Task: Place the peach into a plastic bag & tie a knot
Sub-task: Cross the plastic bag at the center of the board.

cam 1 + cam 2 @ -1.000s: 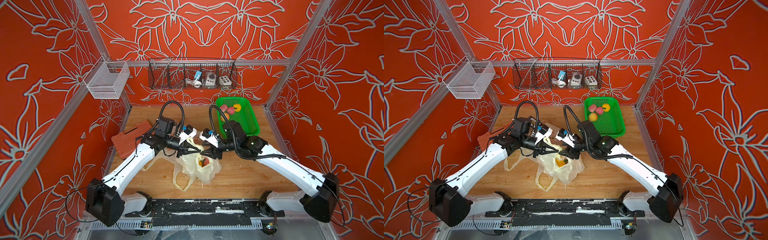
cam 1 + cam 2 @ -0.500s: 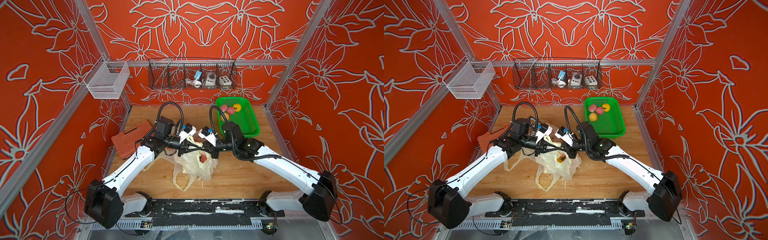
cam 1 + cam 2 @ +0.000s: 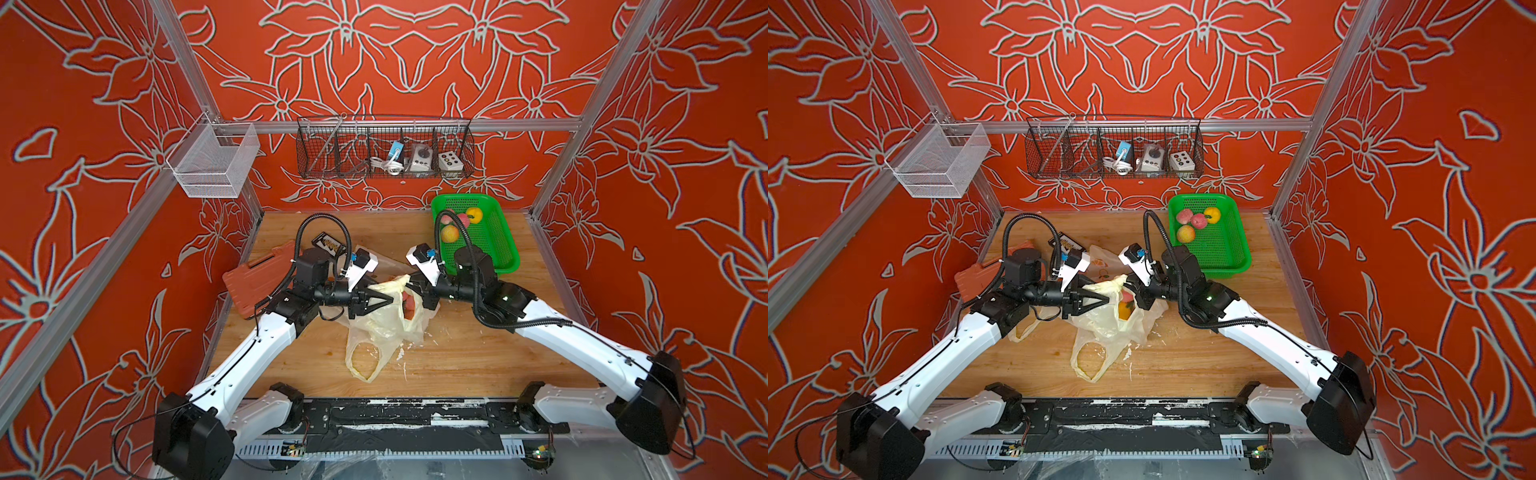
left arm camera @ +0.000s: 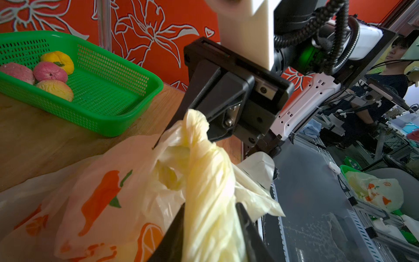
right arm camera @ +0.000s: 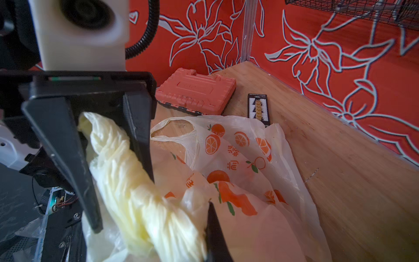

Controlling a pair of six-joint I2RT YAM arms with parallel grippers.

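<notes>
A cream plastic bag (image 3: 386,324) sits mid-table in both top views, with a peach (image 3: 409,305) showing inside its mouth. One handle is twisted into a thick rope (image 4: 204,172); no tied knot shows. My left gripper (image 4: 210,205) is open, and the rope runs loosely between its black fingers (image 5: 63,147). From the opposite side my right gripper (image 5: 197,217) is shut on the rope's far end (image 4: 195,118). The two grippers (image 3: 390,299) (image 3: 413,286) nearly meet above the bag. The bag's other handle loop (image 3: 365,365) lies slack on the table towards the front.
A green basket (image 3: 494,237) at the back right holds several fruits. A flat orange-printed bag (image 5: 238,145) lies behind the cream one. An orange-red tool case (image 3: 253,278) and a small black card (image 3: 328,242) lie at the back left. Wire baskets (image 3: 384,147) hang on the wall.
The right gripper has closed on the twisted handle. The left gripper, shut on it before, has opened. The right wrist has shifted slightly towards the back of the table.
</notes>
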